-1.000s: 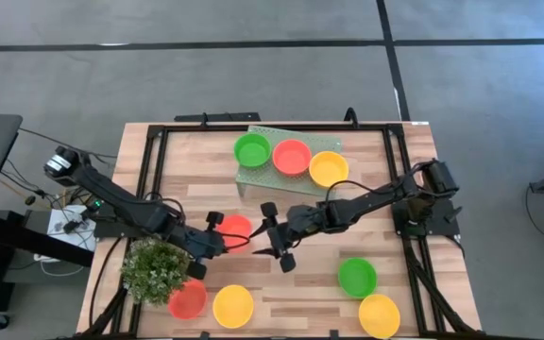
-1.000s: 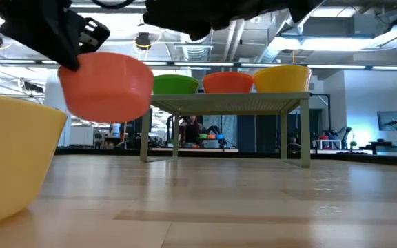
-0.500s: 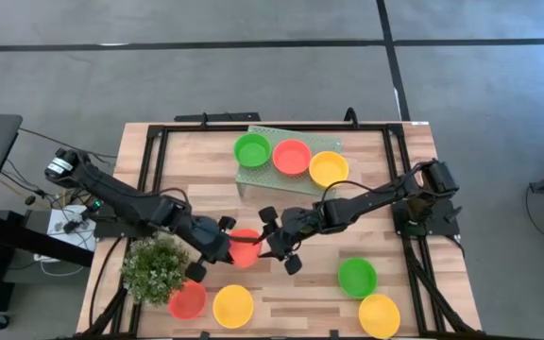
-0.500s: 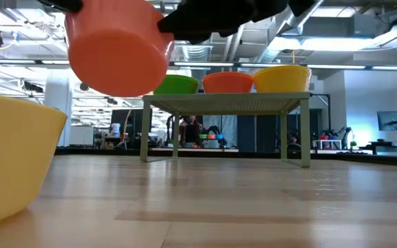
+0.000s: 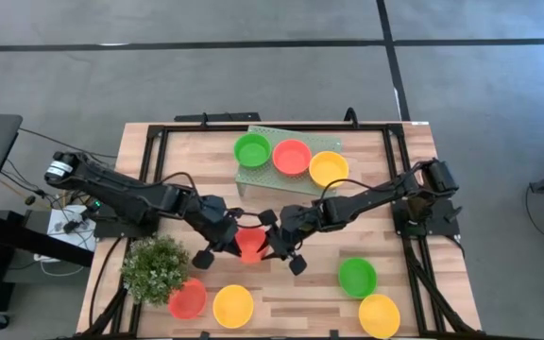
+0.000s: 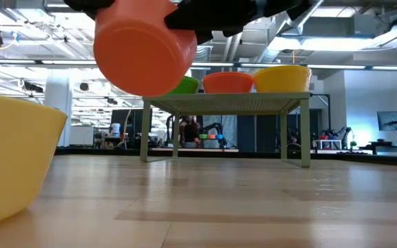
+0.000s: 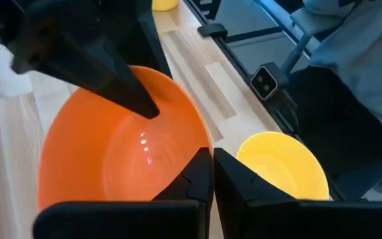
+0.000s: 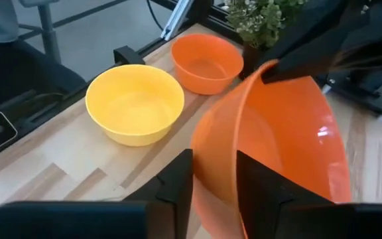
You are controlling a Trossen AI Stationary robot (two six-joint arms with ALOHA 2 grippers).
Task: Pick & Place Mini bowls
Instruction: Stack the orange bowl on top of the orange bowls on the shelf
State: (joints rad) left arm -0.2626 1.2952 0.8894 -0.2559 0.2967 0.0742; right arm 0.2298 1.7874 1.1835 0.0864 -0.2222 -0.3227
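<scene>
The orange-red mini bowl (image 5: pixel 250 244) hangs in the air between my two grippers above the table's middle. It also shows in the low view (image 6: pixel 143 48). My left gripper (image 5: pixel 237 238) is shut on the bowl's left rim. My right gripper (image 5: pixel 265 244) is open by a narrow gap and straddles the opposite rim (image 8: pixel 212 143), one finger inside the bowl and one outside. Three more bowls, green (image 5: pixel 252 149), red (image 5: pixel 292 156) and yellow (image 5: pixel 329 168), sit on the pale green rack (image 5: pixel 291 131). My left gripper (image 7: pixel 212 176) pinches the bowl's rim (image 7: pixel 197 149) between its two fingers, one inside the bowl and one outside. It comes from the table's left side. The bowl is lifted clear and tipped on its side. My right gripper: I cannot tell whether its fingers touch the wall between them.
A bushy plant (image 5: pixel 154 269) stands at the near left. Beside it on the table sit a red bowl (image 5: pixel 187 298) and a yellow bowl (image 5: pixel 232 306). A green bowl (image 5: pixel 357 277) and a yellow bowl (image 5: pixel 379 314) lie near right. Bare wood lies between the two groups.
My left gripper has carried the orange-red bowl up and toward the table's right, to my right gripper, and has tipped it onto its side. My right gripper has shifted slightly toward the near edge, and its fingers now stand on either side of the bowl's rim.
</scene>
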